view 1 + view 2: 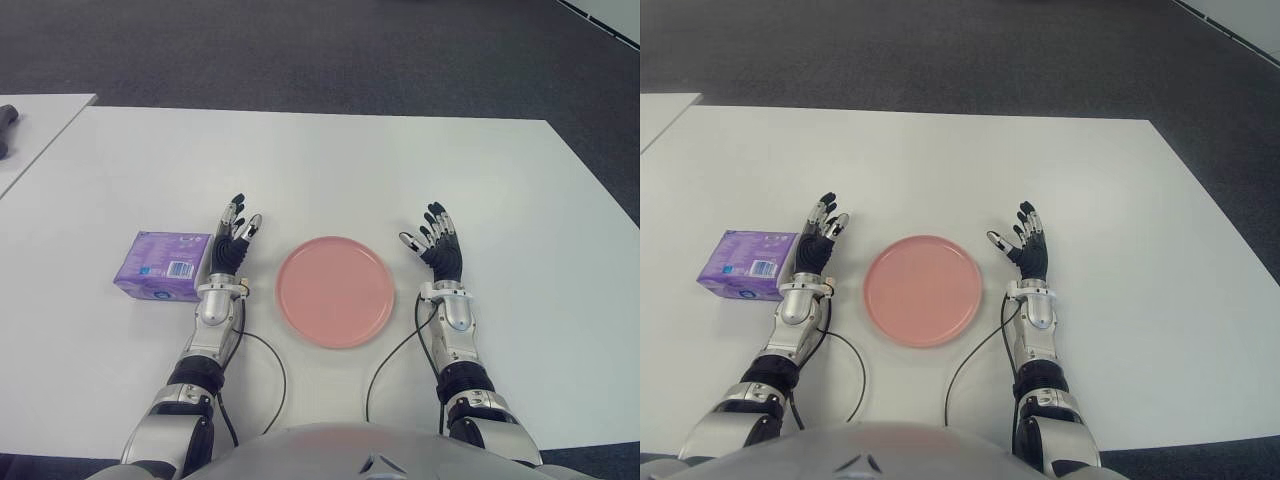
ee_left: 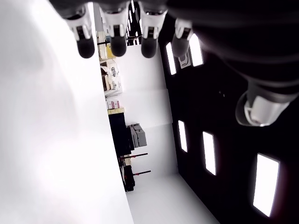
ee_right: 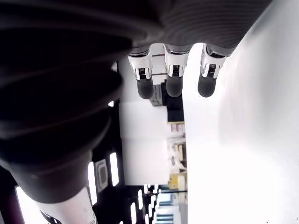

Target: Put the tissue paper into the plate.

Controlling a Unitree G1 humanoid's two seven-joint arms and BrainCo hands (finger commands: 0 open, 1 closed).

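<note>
Tabletop [image 1: 330,160], white and wide, carries everything here. Next in size, a pink round plate [image 1: 334,291] lies flat near the robot, between its two forearms, with nothing in it. To the left of the plate, beyond the left hand, sits the tissue paper [image 1: 162,266]: a purple plastic-wrapped pack, lying flat on the table, a printed label on its near-right corner. It has not been lifted.

The left hand [image 1: 234,247] shows between pack and plate, just beside the pack's right edge, fingers spread and extended, holding nothing; its wrist view shows straight fingertips and no pack. The right hand [image 1: 438,246] shows to the right of the plate, likewise splayed and empty.

Judging by its look, the pack should be light and soft, yielding under pressure, with a slick film wrapper that could slip. A grasp across its short sides, thumb against one long edge and fingers on the opposite, seems the best hold, squeezing gently.
</note>
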